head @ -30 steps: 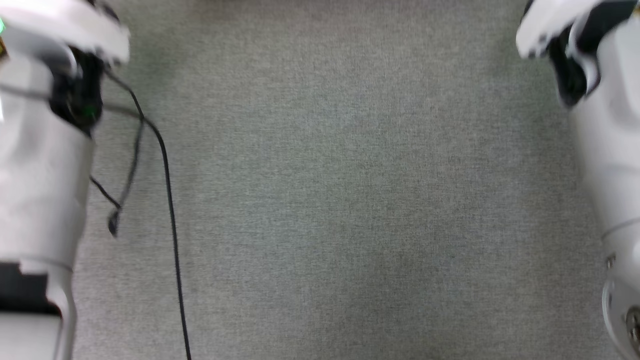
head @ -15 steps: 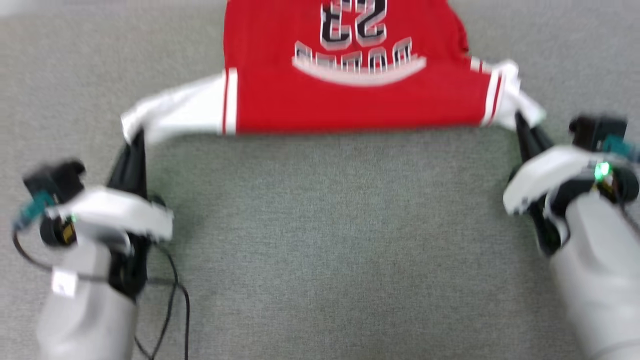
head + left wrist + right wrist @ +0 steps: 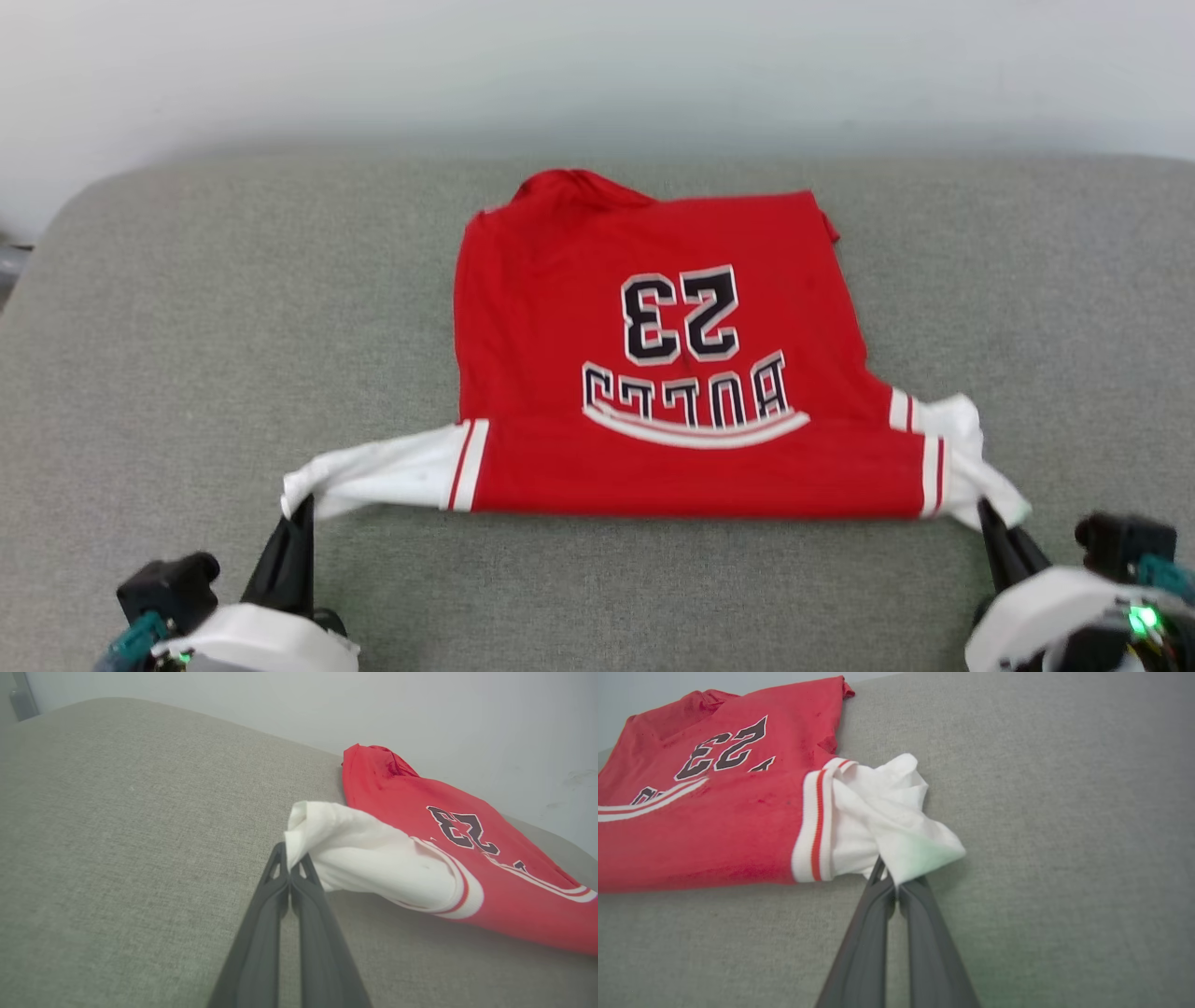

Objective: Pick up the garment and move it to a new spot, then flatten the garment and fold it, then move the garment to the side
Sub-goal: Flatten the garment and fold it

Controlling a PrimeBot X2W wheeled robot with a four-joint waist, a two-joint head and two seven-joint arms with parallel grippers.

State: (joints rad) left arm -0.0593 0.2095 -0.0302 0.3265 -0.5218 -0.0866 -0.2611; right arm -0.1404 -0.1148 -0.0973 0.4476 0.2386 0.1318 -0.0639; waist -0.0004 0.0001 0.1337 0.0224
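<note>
A pale wall (image 3: 597, 65) runs behind a grey cloth-covered table (image 3: 187, 308) with rounded far corners. The garment (image 3: 551, 308), a bright red jersey T-shirt, lies on the middle of the table. Its body is spread toward the wall, its far edge slightly bunched, and its near edge is drawn into a straight line between the two arms. The black, white-outlined "23" (image 3: 681, 313) and the word beneath it read upside down in the head view, with a curved white stripe (image 3: 695, 431) under them.

The white left sleeve (image 3: 383, 471), trimmed in red and white, is stretched out toward the table's near left. The white right sleeve (image 3: 962, 457) is crumpled at the near right.

The left gripper (image 3: 301, 509) has its jaws pressed together on the tip of the left sleeve, as the left wrist view shows. The right gripper (image 3: 982, 511) has its jaws closed on the gathered end of the right sleeve. Both sit low at the near edge, with the fingers (image 3: 275, 914) pointing toward the wall.
</note>
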